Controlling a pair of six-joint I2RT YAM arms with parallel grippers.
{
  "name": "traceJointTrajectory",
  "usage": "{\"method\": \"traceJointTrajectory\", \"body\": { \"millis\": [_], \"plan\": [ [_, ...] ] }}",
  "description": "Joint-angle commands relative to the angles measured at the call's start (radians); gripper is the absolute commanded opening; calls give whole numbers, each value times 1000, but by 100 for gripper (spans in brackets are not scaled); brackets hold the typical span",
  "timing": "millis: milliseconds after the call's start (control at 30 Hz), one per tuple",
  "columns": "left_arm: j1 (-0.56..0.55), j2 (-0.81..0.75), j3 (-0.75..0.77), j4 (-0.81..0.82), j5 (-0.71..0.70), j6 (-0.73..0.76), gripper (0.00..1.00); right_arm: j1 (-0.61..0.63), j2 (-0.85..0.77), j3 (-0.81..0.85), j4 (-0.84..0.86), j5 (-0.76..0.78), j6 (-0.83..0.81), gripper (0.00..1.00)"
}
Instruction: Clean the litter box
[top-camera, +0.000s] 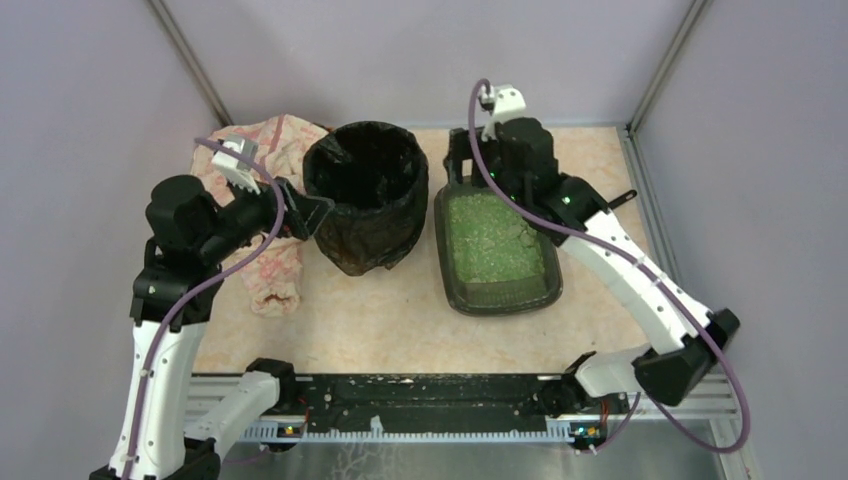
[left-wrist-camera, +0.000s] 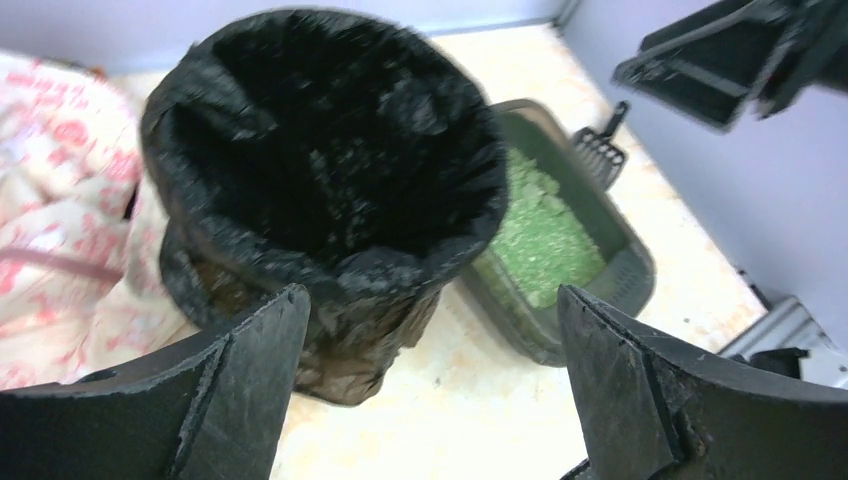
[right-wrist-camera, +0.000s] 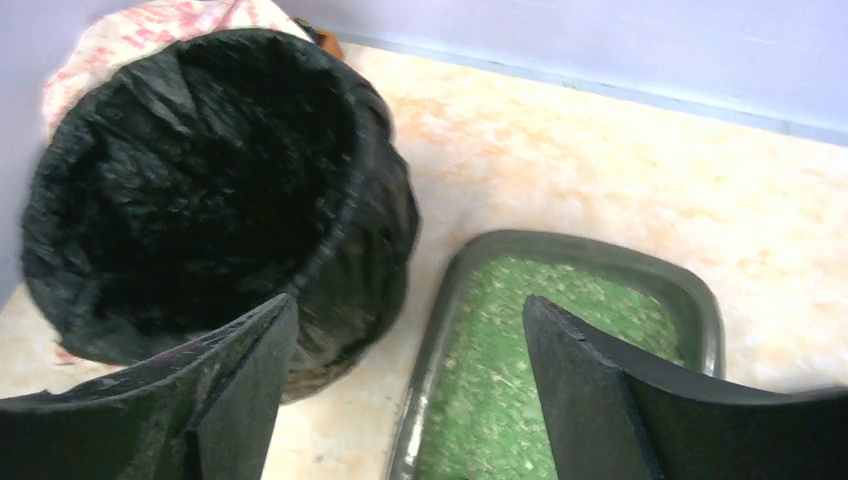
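The litter box (top-camera: 500, 303) is a shallow dark tray of green litter right of centre. It also shows in the left wrist view (left-wrist-camera: 630, 270) and the right wrist view (right-wrist-camera: 560, 243). My right gripper (top-camera: 460, 165) hangs over the box's far left corner. It is open and empty (right-wrist-camera: 408, 303), with one finger over the litter and the other towards the bin. My left gripper (top-camera: 312, 212) sits at the left side of the bin, open wide with nothing between its fingers (left-wrist-camera: 430, 300).
A round bin lined with a black bag (top-camera: 365, 195) stands just left of the litter box. A pink-patterned cloth (top-camera: 265, 200) lies left of the bin under my left arm. A black scoop (left-wrist-camera: 600, 150) lies beside the box's far right side.
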Motion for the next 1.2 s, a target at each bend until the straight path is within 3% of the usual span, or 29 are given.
{"method": "traceJointTrajectory", "body": {
  "millis": [0, 67, 233, 400, 533, 767, 900, 1167],
  "plan": [
    [-9, -39, -11, 173, 226, -33, 99, -63, -143, -199, 63, 109, 73, 91],
    [-9, -7, -25, 234, 340, -96, 99, -105, -203, -312, 47, 157, 122, 98],
    [-36, 49, -125, 430, 453, -218, 97, -217, -287, -458, 5, 228, 205, 98],
    [-84, 253, 18, 383, 398, -211, 96, -354, -290, -505, 3, 141, 251, 97],
    [-156, 448, 169, 312, 327, -170, 97, -405, -274, -515, 21, 164, 280, 95],
    [-268, 589, 309, 345, 174, -131, 94, -566, -273, -590, 126, 135, 417, 91],
    [-351, 670, 370, 354, 146, -120, 94, -711, -171, -576, 135, 85, 497, 84],
    [-600, 858, 495, 321, -4, 7, 94, -756, -3, -561, 204, 132, 526, 78]
  ]
}}
